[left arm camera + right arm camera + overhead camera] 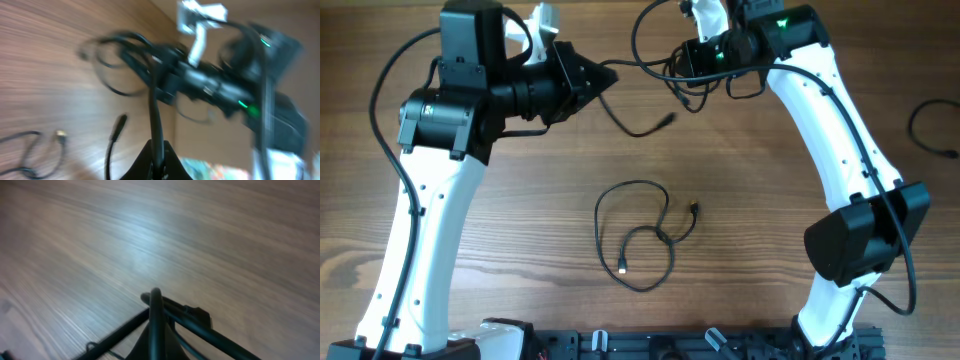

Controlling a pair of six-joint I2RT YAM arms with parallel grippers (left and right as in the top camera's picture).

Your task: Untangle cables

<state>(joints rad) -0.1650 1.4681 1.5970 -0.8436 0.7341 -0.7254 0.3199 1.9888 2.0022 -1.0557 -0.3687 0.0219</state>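
Nearest, well short of the bundle [685, 80], a loose cable [661, 233] is lying in slack loops on the table [500, 250]. It is being touched by neither gripper. Far to the right of the bundle, another cable [912, 125] is lying at the table edge. Just short and left of the bundle, a free plug end [667, 119] is trailing. Left of the bundle, a strand [625, 66] is being pinched in the clenched left gripper [605, 80]. At the bundle itself, the knotted cords are being clamped in the right gripper [692, 58], which is closed on them.

Risks, as judged:
- **Tightened knot:** both ends are being gripped at once. If the grippers are drawn apart, the knot is likely to be tightened rather than opened.
- **Lost grip:** the thin strand may be pulled out of the fingers.
- **Snagging:** the trailing plug may be caught in a loop.
- **Poor visibility:** both wrist views are blurred, so any slip would be hard to confirm. How much slack is left cannot be told.
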